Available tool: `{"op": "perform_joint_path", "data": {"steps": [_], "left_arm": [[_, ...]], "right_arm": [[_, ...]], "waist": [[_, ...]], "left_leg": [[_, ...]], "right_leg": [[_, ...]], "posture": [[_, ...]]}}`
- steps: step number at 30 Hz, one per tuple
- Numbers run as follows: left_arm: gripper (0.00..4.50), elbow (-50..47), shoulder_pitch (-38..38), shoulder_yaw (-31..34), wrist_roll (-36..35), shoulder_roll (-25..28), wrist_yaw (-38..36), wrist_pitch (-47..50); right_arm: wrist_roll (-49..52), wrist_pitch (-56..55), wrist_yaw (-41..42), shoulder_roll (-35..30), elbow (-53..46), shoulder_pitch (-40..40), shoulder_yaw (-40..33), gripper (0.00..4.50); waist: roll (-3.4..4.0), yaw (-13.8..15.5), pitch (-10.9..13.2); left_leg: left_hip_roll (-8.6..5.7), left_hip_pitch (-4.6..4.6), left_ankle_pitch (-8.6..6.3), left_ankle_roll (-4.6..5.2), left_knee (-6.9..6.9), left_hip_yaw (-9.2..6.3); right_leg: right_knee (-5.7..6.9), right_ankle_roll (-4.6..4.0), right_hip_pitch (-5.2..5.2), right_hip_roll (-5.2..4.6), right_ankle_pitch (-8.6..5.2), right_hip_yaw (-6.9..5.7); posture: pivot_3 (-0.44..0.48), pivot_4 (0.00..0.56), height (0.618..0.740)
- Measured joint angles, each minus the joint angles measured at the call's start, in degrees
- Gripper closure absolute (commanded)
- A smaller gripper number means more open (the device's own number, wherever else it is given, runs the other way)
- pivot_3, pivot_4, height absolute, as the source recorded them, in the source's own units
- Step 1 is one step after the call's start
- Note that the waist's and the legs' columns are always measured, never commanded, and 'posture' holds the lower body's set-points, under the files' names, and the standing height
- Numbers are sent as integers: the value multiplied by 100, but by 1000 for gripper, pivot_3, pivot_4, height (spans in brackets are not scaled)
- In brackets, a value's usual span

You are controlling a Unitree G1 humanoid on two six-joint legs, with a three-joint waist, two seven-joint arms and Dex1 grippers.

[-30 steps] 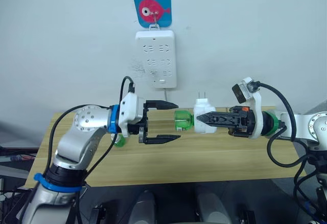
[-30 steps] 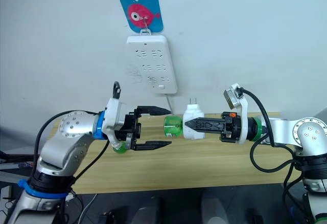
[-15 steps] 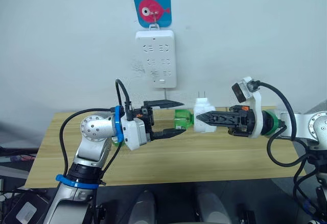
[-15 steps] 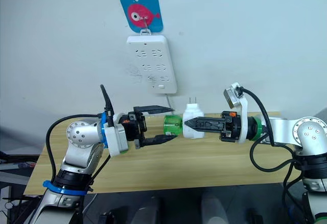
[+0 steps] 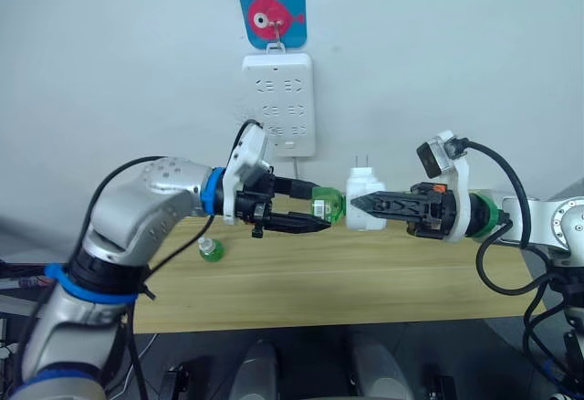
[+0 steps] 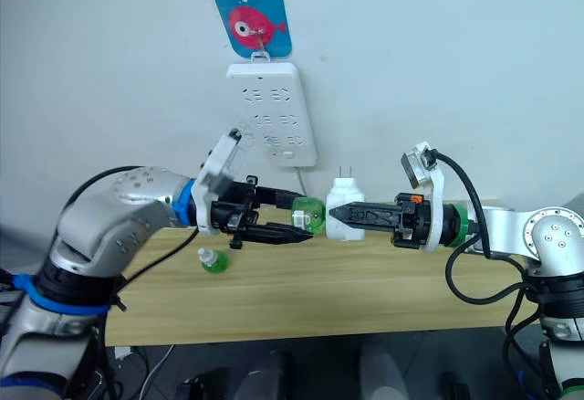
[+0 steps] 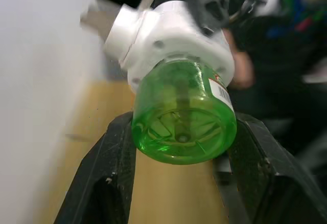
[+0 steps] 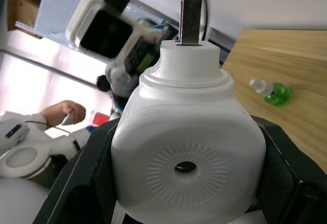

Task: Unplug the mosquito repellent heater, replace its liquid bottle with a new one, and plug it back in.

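My right gripper [image 5: 356, 205] is shut on the mosquito repellent heater [image 5: 363, 183], a white rounded unit held level above the table with its plug pins pointing at the wall. A green liquid bottle [image 5: 330, 206] sticks out of the heater's left side. My left gripper [image 5: 321, 208] is shut on this bottle, and the left wrist view shows a black finger [image 7: 110, 173] pressing each side of the bottle [image 7: 184, 116]. The right wrist view shows the heater [image 8: 186, 132] with its small dark hole. A second small green bottle [image 5: 211, 250] stands on the table.
A white multi-socket power strip [image 5: 279, 105] hangs on the wall above both grippers, under a blue fish hook plate [image 5: 272, 13]. The wooden table [image 5: 365, 281] runs below the arms. A person's hand [image 8: 64, 110] appears in the background of the right wrist view.
My left gripper has moved right and closed its fingers around the green bottle in the heater. The left arm has moved, uncovering the small bottle on the table. The right gripper has barely moved.
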Motion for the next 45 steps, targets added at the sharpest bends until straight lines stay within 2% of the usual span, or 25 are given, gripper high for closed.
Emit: {"op": "perform_joint_path", "data": {"steps": [2, 4, 9, 11, 15, 18, 23, 26, 28, 32, 36, 45], "left_arm": [[2287, 126, -115, 103, -467, -1, 148, 837], [2287, 223, -132, 206, -738, -91, 333, 1283], [2287, 54, 27, 266, -678, -103, 348, 1233], [1567, -68, 133, 282, -504, -114, 330, 949], [392, -447, 873, 362, 609, 54, -194, -771], [381, -592, 1340, 344, 1341, 27, -468, -1960], [381, 25, 1967, 395, 2952, -835, -23, -4855], [381, 320, 1981, 494, 3406, -1172, 197, -6125], [381, 453, 2018, 507, 3500, -1211, 195, -6657], [381, 491, 2080, 490, 3367, -1263, 21, -7097], [381, 499, 2231, 375, 3117, -1047, -451, -7259], [381, 709, 1851, 327, 3073, -1427, -384, -7404]], "right_arm": [[0, -4, 5, -1, -61, 16, 28, 1487], [-1, -20, 4, -9, -68, 38, 30, 1487], [-1, -7, 13, -31, -125, 99, 42, 1487], [-1, -16, 17, -44, -113, 100, 41, 1487], [-7, 41, 19, -200, -94, 205, 38, 1487], [-7, 43, 22, -204, -93, 211, 39, 1487], [-7, 42, 27, -205, -94, 213, 38, 1487], [-6, 40, 27, -204, -94, 213, 39, 1487], [-7, 39, 26, -204, -94, 213, 39, 1487], [-7, 39, 26, -202, -94, 210, 39, 1487], [-7, 46, 28, -200, -92, 204, 39, 1487], [-7, 49, 29, -194, -91, 145, 44, 1487]], "waist": [[2, -22, 5], [3, -26, 16], [7, -21, 51], [6, -12, 56], [11, 1, 62], [9, 51, 68], [2, 106, 73], [-1, 138, 74], [-1, 146, 74], [-1, 149, 74], [0, 127, 74], [0, 69, 74]], "left_leg": [[2, 0, 0, 1, 0, 0], [3, 0, -1, 1, 0, 0], [5, 1, 0, 0, 2, 8], [4, 0, 0, -1, 2, 10], [8, 1, 2, -3, -3, 25], [7, -2, 0, 0, -2, 25], [2, -11, -1, 1, 20, 25], [0, -15, -1, 1, 30, 28], [1, -14, -2, 3, 30, 28], [2, -14, -2, 4, 30, 25], [2, -13, -3, 4, 30, 25], [2, -14, -5, 9, 32, 23]], "right_leg": [[-1, 0, -1, 0, 0, 0], [-2, -1, -2, 0, 0, 0], [-1, -1, -3, 0, 0, 6], [-2, -1, -3, -1, 0, 8], [-8, -2, -6, -2, 0, 17], [-7, -2, -7, -3, 1, 17], [-9, 0, -4, -9, 8, 18], [-10, 4, -4, -10, 15, 22], [-8, 4, -4, -10, 16, 22], [-6, 4, -4, -8, 16, 19], [-6, 4, -4, -8, 16, 18], [-7, 4, -2, -7, 17, 16]], "posture": [[-100, 223, 734], [-100, 223, 734], [-100, 227, 734], [-97, 228, 734], [-96, 227, 734], [-101, 227, 734], [-101, 227, 734], [-100, 226, 734], [-100, 226, 734], [-98, 223, 734], [-102, 219, 734], [-112, 218, 734]]}}
